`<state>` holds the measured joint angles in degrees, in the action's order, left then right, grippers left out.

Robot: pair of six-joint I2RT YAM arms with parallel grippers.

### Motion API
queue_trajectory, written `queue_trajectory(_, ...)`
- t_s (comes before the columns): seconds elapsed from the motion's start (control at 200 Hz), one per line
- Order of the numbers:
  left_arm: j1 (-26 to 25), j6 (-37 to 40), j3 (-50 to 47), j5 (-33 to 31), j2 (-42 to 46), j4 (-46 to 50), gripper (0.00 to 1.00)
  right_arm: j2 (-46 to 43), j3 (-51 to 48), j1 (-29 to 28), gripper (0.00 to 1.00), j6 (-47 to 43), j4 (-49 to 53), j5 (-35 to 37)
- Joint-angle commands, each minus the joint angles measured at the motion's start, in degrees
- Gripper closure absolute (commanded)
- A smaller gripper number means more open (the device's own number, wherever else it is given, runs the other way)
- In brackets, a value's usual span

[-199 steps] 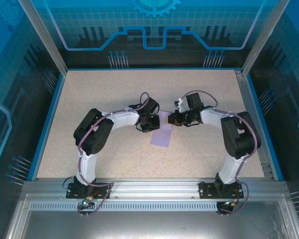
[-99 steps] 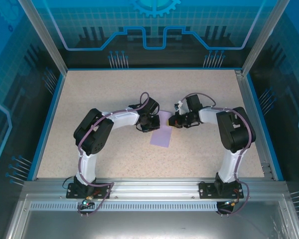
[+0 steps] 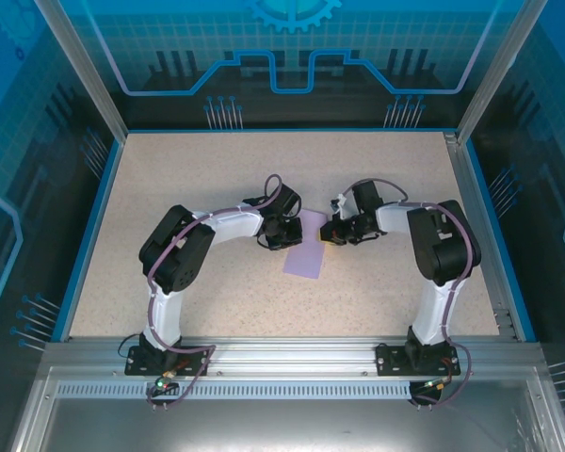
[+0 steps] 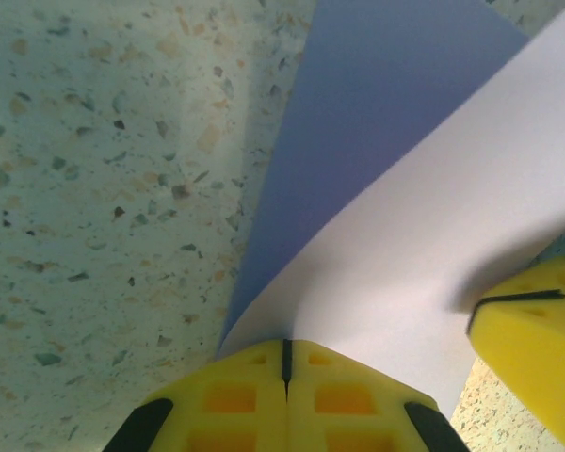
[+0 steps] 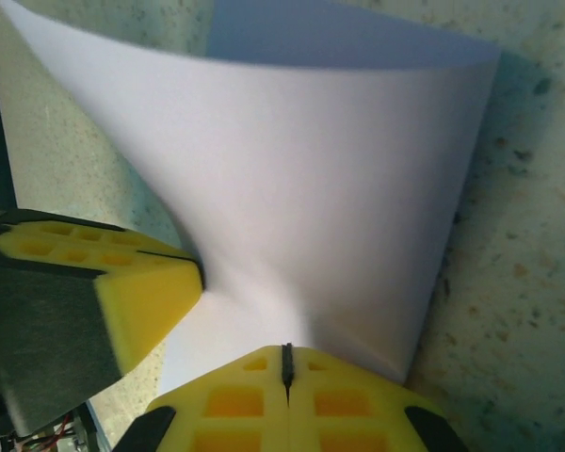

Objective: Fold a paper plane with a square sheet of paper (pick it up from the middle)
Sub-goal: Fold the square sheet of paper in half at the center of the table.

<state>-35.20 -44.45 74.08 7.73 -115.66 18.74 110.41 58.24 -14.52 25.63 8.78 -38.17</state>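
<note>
Lavender square sheet of paper (image 5: 311, 188) on speckled bench (image 3: 198, 169), curled upward, left pincer (image 4: 284, 363) and right pincer (image 5: 285, 365) each clamped on it, seemingly along its far edge.

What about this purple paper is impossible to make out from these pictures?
Left wrist view: the sheet of paper runs off the top and right edges, and the left pincer hides the pinched edge.
Right wrist view: the right pincer hides the sheet's near edge.
Top view: the sheet is tiny and partly covered by both pincers, so any crease is too small to tell.
</note>
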Motion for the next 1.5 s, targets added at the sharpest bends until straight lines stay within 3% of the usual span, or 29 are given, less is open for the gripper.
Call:
queue_trajectory(0.0,-0.24,0.83,-2.68,-0.15,-3.50,3.47,1.00,-1.20,2.98,2.24,0.97,0.05,0.98,-1.73)
queue_trajectory(0.2,-0.26,0.94,-2.50,-0.34,-3.26,3.68,1.00,3.02,5.17,2.70,0.97,-0.20,1.47,-0.91)
queue_trajectory(0.485,-0.22,0.15,-2.81,-0.26,-3.08,3.33,1.00,5.70,6.52,2.76,0.96,-2.28,6.70,6.82)
queue_trajectory(0.82,-0.24,0.24,-3.61,-0.65,-1.97,3.76,1.00,1.11,12.62,3.73,0.96,-0.15,8.63,-1.36)
queue_trajectory(1.495,-0.31,0.11,-1.83,0.83,-3.31,3.76,1.00,10.84,13.74,4.28,0.95,-0.29,9.90,4.38)
